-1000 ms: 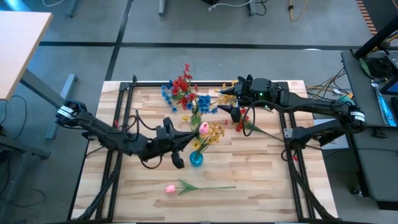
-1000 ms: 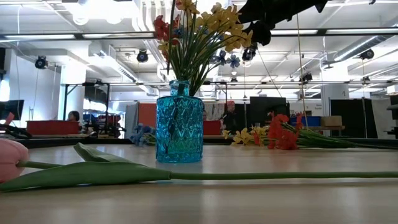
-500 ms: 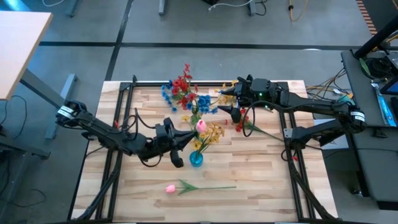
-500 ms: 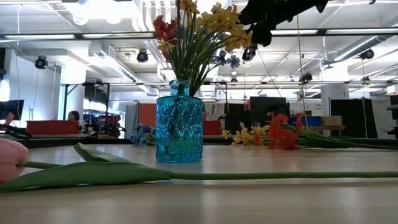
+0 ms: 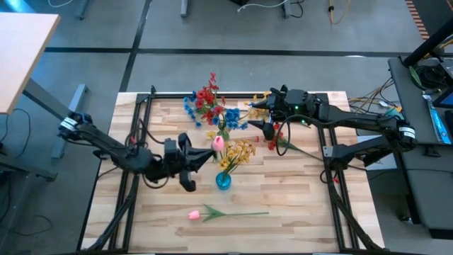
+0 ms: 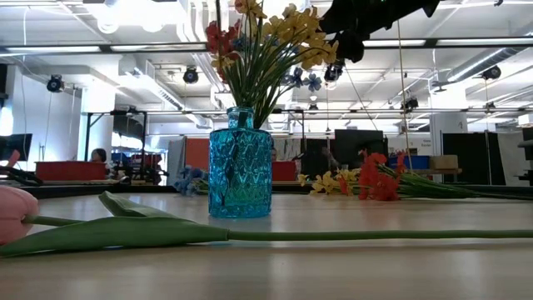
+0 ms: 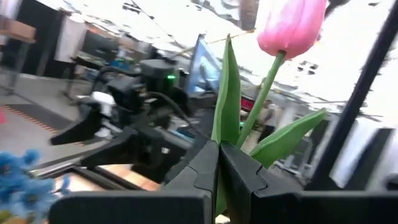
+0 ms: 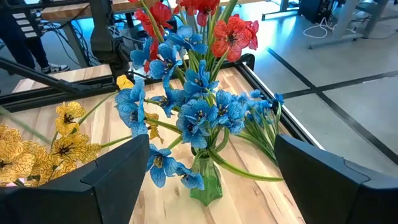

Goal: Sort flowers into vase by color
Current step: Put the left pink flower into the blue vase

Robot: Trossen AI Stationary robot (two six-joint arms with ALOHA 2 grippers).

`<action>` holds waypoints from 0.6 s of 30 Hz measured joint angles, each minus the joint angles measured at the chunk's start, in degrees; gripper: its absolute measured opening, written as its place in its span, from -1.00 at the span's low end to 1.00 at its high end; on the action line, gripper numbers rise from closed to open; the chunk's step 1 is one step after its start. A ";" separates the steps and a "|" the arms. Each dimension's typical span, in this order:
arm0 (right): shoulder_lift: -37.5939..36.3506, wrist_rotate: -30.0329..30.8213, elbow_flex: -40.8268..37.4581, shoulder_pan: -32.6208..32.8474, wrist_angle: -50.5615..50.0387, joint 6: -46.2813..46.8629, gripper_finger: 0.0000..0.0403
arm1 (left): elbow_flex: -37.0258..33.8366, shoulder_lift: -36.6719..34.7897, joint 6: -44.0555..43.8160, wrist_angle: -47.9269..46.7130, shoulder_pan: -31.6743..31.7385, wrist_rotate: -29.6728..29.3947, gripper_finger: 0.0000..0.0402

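Since the earlier frame my left gripper [image 5: 200, 159] has backed away from the blue vase [image 5: 224, 181], pinching a pink tulip [image 5: 218, 142].

High view: right gripper [image 5: 271, 116] waits, open, empty.

Low view: held tulip hidden.

Left wrist: fingers [image 7: 239, 178] closed on the stem; light, bendy, so I'd grip low.

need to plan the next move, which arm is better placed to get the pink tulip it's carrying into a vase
Left. The left gripper is shut on the pink tulip, lifted beside the blue vase of yellow flowers. The right gripper is open at the far green vase, holding nothing.
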 joint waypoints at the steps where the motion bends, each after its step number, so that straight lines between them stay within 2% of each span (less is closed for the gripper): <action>1: -0.15 0.01 0.00 0.06 0.00 -0.28 0.67 | 0.00 -0.31 -0.08 -0.04 -0.24 1.35 -1.00; 5: -3.97 0.39 -0.13 1.83 1.98 -2.07 0.67 | 0.00 -0.33 -0.31 -0.11 -0.97 3.34 -1.00; 10: -9.63 0.16 -0.04 7.93 5.91 -4.48 0.67 | -0.44 0.79 -1.17 -0.93 -0.96 3.34 -1.00; 14: -11.53 0.20 -0.04 15.21 6.23 -5.95 0.67 | -1.42 1.40 -1.82 0.18 -0.96 2.69 -1.00; 18: -8.22 0.74 -0.04 24.77 10.35 -7.58 0.63 | -1.75 3.59 -0.83 4.77 -0.58 1.74 -1.00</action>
